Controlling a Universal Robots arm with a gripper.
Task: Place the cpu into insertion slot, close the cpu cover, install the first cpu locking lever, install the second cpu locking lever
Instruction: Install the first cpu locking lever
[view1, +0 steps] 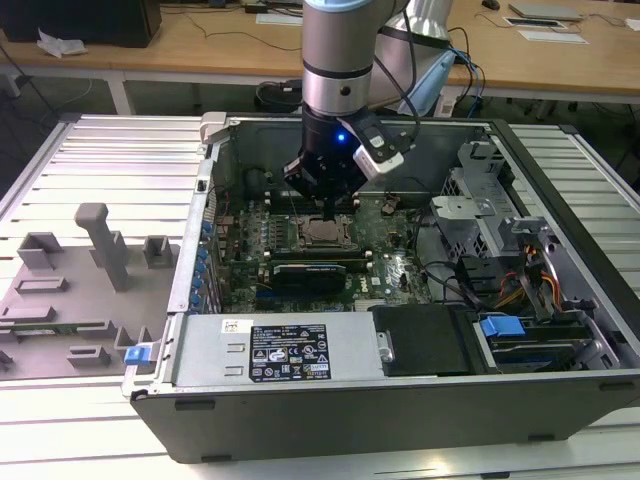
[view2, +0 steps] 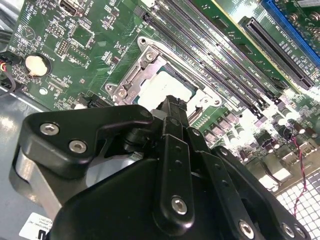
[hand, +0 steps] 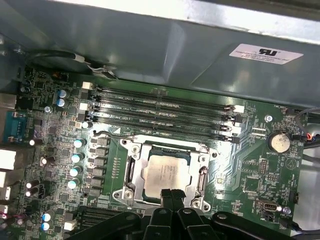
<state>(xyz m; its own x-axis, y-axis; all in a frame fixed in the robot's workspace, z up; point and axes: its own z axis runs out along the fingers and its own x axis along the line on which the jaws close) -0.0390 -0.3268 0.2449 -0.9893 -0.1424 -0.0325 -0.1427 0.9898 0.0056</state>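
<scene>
Cpu seated, cpu cover down over it; gripper jaws pinched together, empty, at socket edge. Prob. latching stage; needs steady downward press.

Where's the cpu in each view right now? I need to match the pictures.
Exterior view: the cpu lies on the motherboard, under the gripper.
First wrist view: cpu just beyond the gripper.
Second wrist view: cpu partly hidden behind the gripper.
Shared landmark: the gripper tip.
</scene>
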